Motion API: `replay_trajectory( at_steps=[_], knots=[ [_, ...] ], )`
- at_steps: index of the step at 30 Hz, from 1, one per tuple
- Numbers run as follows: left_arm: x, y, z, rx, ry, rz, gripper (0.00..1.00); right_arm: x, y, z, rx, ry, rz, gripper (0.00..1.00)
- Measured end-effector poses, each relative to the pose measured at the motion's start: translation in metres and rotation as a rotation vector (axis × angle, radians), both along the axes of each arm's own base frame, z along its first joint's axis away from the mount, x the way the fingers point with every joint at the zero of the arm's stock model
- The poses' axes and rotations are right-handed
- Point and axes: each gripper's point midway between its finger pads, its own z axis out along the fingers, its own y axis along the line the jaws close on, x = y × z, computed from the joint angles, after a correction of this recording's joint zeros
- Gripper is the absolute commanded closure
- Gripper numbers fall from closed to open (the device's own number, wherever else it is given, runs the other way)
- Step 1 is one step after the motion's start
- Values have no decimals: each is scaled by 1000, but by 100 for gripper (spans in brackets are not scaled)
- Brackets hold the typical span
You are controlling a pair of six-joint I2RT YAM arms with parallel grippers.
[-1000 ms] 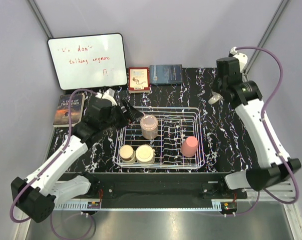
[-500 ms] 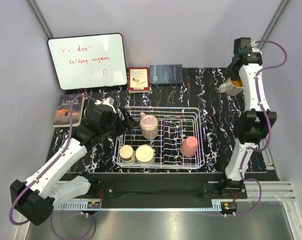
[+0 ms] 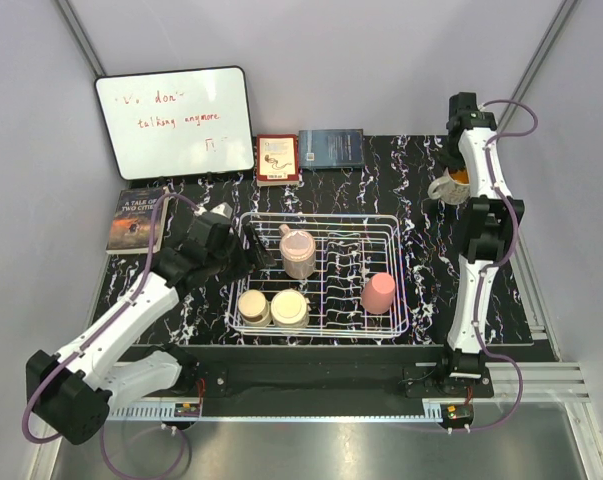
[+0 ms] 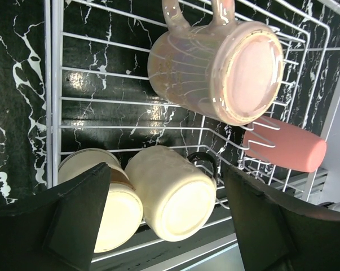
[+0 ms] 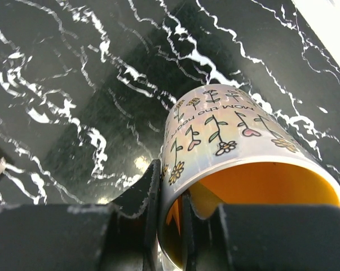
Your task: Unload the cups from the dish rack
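Dish rack (image 3: 379,222): white wire, mid-table (image 3: 401,170). It holds bottom-up cups: pearly pink mug (image 4: 215,68) at the back, two cream cups (image 4: 172,192) touching, pink tumbler (image 4: 285,148) past the prongs. L gripper (image 4: 165,180) gapes wide over the cream pair. R gripper (image 5: 170,209) pinches the wall of the floral mug (image 5: 232,141), yellow inside, far right, well apart from the rack. Whiteboard (image 3: 174,120) and books (image 3: 332,148) stand behind.
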Motion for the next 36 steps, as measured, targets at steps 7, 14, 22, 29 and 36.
replay_trajectory(
  at_steps=[7, 14, 22, 29, 36],
  knots=[
    [-2, 1, -8, 21, 32, -1, 17, -1, -37, -19, 20, 20, -63, 100],
    [-1, 1, -18, 41, 63, 1, 18, -4, -59, -40, 29, 53, -103, 100],
    [0, 1, -21, 47, 73, 2, 18, 1, -51, -46, 38, 53, -83, 85],
    [0, 1, -21, 47, 73, 2, 18, 4, -50, -46, 42, 41, -84, 49],
    [0, 1, -21, 49, 72, 0, 18, 5, -48, -24, 47, -5, -88, 39]
  ],
)
